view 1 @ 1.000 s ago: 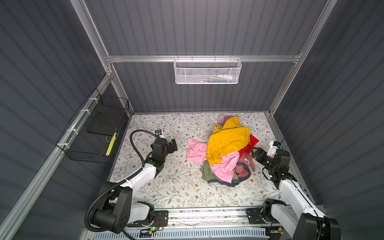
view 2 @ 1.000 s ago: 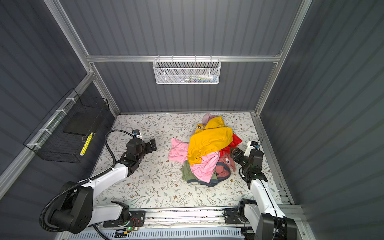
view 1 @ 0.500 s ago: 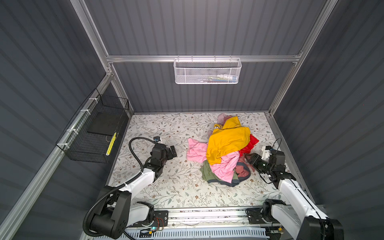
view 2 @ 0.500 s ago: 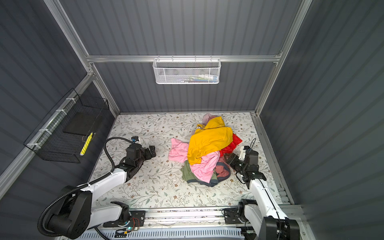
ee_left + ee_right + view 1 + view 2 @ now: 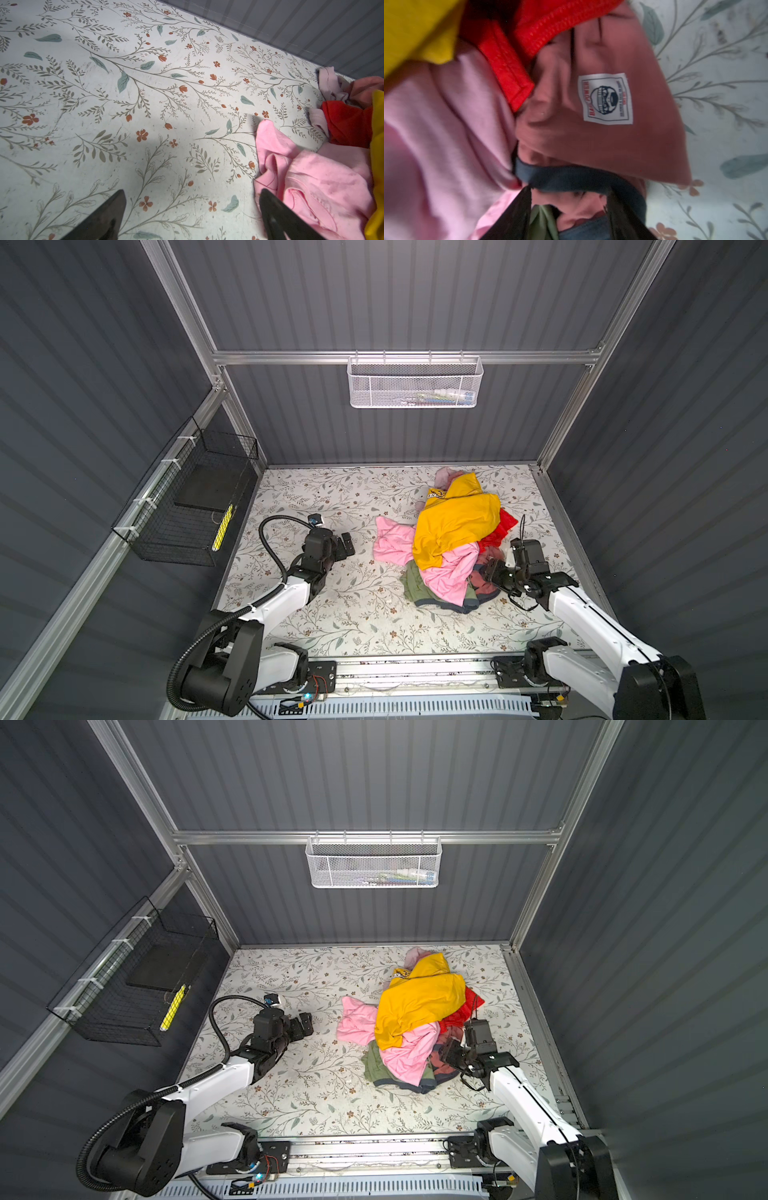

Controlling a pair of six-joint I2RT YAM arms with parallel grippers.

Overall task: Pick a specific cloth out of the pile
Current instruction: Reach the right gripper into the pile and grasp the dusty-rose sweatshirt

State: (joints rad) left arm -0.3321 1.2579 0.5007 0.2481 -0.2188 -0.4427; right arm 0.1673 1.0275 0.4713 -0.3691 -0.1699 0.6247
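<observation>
**Grasp stage.** At the near right corner of the pile, the right gripper sits low on the cloth, the dusty salmon-rose garment bearing a white logo patch. Its fingers straddle the dark grey-blue trim, part-way apart. Whether they already pinch the fabric cannot be told.

The cloth lies at the bottom of the heap. Its outer part rests on the floral tabletop and its inner part is tucked under the red garment.

**Next move (judged).** Clamp firmly on the trim, then draw low and outward so the upper layers slide off. A scrap of olive green garment shows between the fingers and may come along.

**Left gripper.** The left gripper hovers over bare tabletop, jaws spread wide and empty, just beside the bright pink garment. It is free to pin the pile.

**Room for moving.**
- Bare tabletop is wide in front of and to the left of the heap.
- The right wall is near the working arm.
- Farther off, the yellow garment tops the pile, which reaches almost to the back wall.
</observation>
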